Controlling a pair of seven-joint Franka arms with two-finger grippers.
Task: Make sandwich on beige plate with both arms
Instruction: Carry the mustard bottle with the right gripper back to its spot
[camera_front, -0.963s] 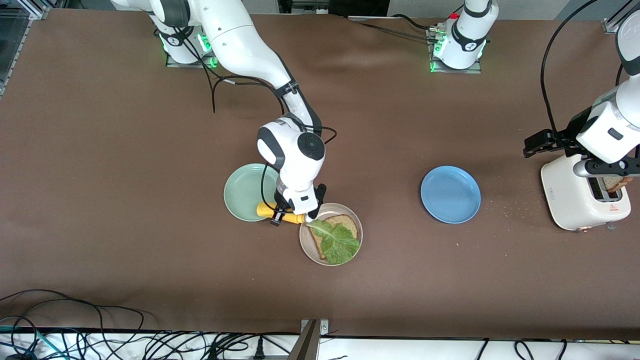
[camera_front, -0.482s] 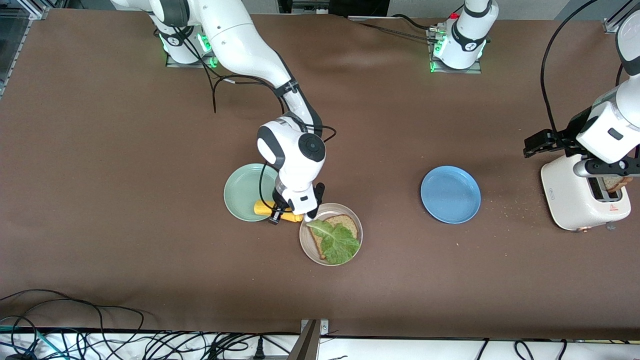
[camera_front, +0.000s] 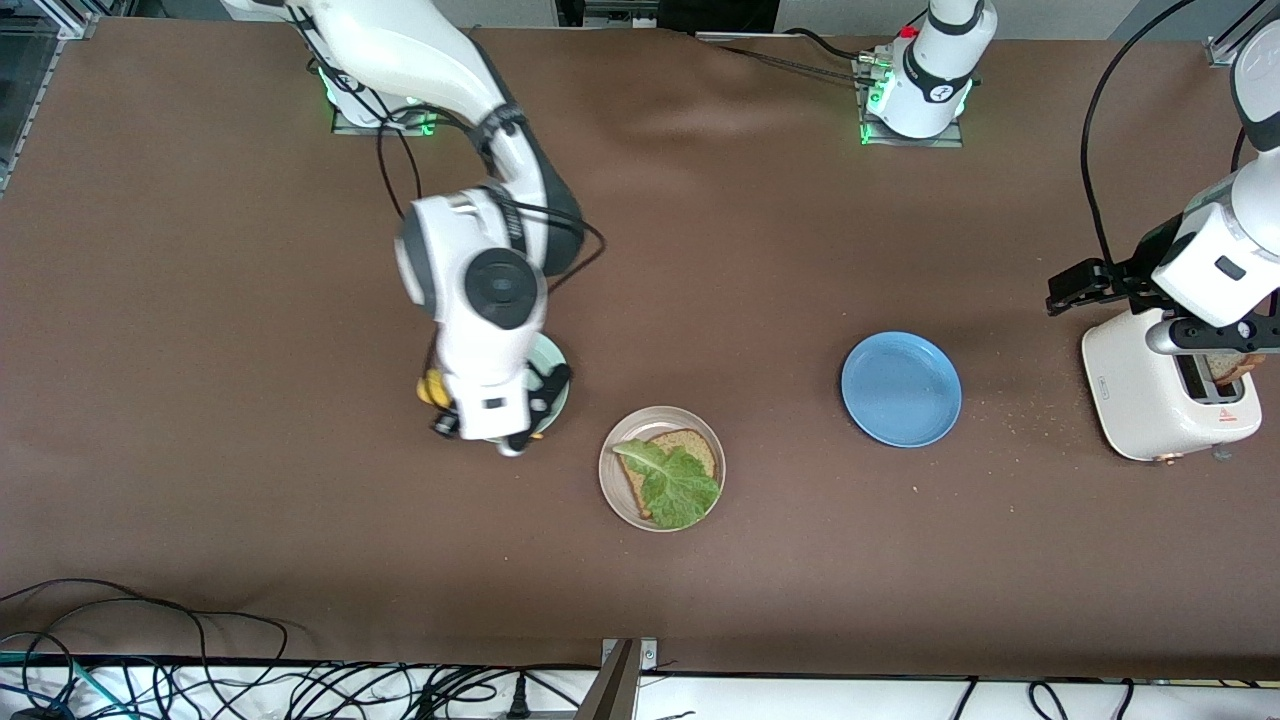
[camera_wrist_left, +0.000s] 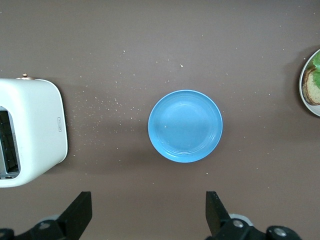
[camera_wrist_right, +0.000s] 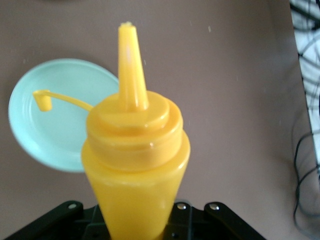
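The beige plate (camera_front: 612, 492) holds one brown bread slice (camera_front: 697, 446) with a green lettuce leaf (camera_front: 676, 486) lying on top. My right gripper (camera_front: 490, 425) hangs over the mint-green plate (camera_front: 557, 386), shut on a yellow squeeze bottle (camera_wrist_right: 134, 165). The bottle's nozzle is uncovered and its tethered cap (camera_wrist_right: 42, 102) dangles to one side. My left gripper (camera_wrist_left: 149, 215) is open and holds nothing, up in the air by the white toaster (camera_front: 1150, 400). A second bread slice (camera_front: 1232, 368) sticks out of the toaster slot.
A blue plate (camera_front: 901, 389) lies bare between the beige plate and the toaster, with crumbs scattered around it. Cables run along the table edge nearest the front camera.
My right arm has swung the yellow bottle away from the beige plate's rim toward the right arm's end, over the mint-green plate. The left arm has not moved.
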